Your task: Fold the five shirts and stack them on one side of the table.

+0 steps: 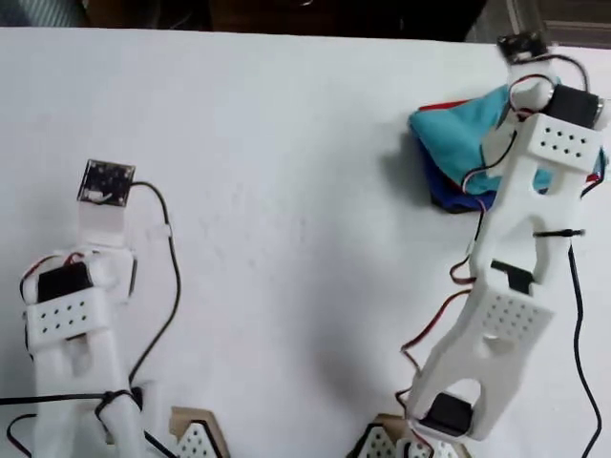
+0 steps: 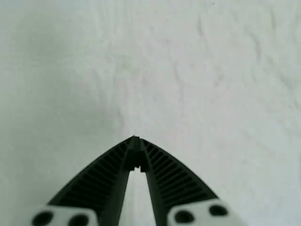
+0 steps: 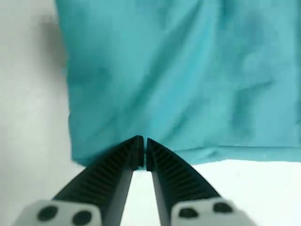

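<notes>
A stack of folded shirts lies at the far right of the white table [image 1: 286,143]. A teal shirt [image 1: 456,134] is on top, with a red edge [image 1: 441,107] and a dark blue edge [image 1: 456,200] showing beneath. The right arm [image 1: 535,181] stretches over the stack. My right gripper [image 3: 142,140] is shut, its tips just above the teal shirt [image 3: 164,80] near that shirt's edge, with no cloth between them. The left arm [image 1: 72,315] stands at the near left. My left gripper [image 2: 135,140] is shut over bare white tabletop [image 2: 188,70].
Two wooden arm bases [image 1: 196,437] [image 1: 382,441] sit at the near edge. Black and red cables [image 1: 172,277] trail from both arms. A dark strip of room runs beyond the table's far edge [image 1: 286,33].
</notes>
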Robot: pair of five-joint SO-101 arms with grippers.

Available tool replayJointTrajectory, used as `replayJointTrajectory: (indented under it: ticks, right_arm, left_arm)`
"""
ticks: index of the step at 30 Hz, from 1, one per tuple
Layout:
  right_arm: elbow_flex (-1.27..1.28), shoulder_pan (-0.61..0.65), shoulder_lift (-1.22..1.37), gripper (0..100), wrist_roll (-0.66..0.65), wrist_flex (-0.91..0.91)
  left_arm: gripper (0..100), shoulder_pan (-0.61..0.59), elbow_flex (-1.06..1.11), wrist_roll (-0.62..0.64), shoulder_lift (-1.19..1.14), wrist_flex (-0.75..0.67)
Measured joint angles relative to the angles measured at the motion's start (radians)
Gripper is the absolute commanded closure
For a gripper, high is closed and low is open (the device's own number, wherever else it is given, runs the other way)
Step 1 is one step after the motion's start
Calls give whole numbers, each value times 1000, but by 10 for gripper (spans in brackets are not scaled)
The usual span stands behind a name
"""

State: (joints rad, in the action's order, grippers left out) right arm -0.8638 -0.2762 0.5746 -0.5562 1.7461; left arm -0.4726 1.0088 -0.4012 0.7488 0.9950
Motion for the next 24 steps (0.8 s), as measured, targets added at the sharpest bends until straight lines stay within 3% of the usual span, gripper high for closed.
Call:
replayJointTrajectory:
  ticks: [8, 13, 19, 24]
  right_arm:
    - [101, 5, -41, 979, -9, -41]
    - [-2, 5, -120, 978, -9, -46]
    - [-43, 8, -334, 979, 38, 0]
    - [232, 41, -629, 979, 92, 2]
  left_arm:
    - [973, 2, 0, 0, 0, 20]
    - [973, 2, -17, 0, 0, 77]
    - [973, 2, -210, 0, 0, 304]
    - [973, 2, -460, 3, 0, 543]
